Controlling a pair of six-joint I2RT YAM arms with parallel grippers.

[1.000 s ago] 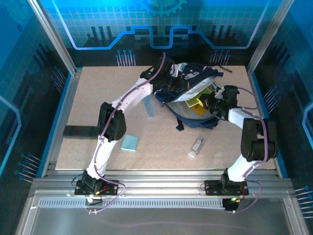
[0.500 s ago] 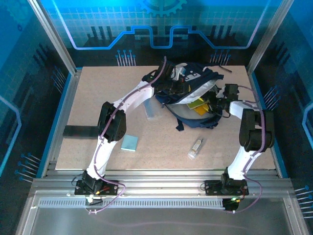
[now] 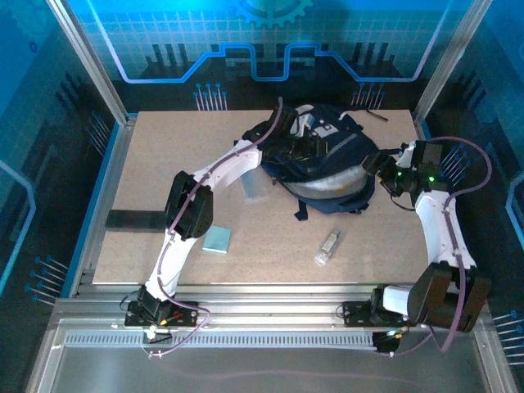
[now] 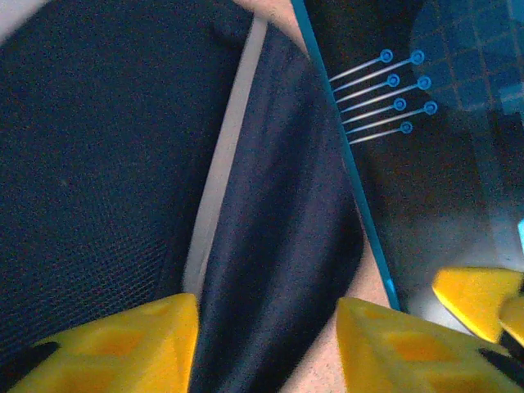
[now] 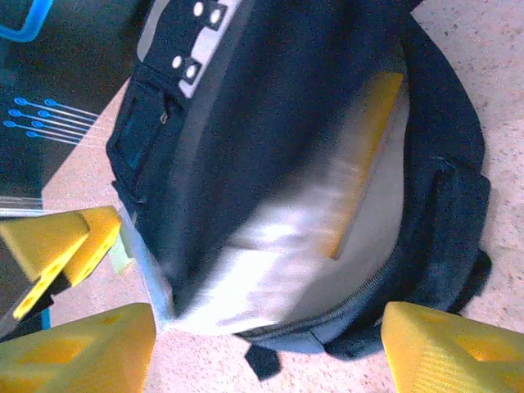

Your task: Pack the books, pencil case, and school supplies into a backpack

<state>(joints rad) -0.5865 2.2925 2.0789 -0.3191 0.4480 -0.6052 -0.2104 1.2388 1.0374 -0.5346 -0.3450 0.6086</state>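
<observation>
The dark navy backpack lies at the back middle of the table, its flap lowered over a pale lining. An orange-yellow book edge shows inside the opening; the lime-green book is hidden. My left gripper hovers over the backpack's middle, open, with dark fabric below the gap and untouched by the fingers. My right gripper is just right of the backpack, open and empty. The pencil case lies under my left arm. A teal pad and clear-white tube lie nearer.
A flat black piece overhangs the table's left edge. A small dark tool lies at the back right corner. Metal frame posts and blue walls bound the table. Bare tabletop spreads to the left.
My right gripper opened and pulled back to the right, out of the backpack's mouth. My left gripper opened and the raised flap dropped, covering most of the books.
</observation>
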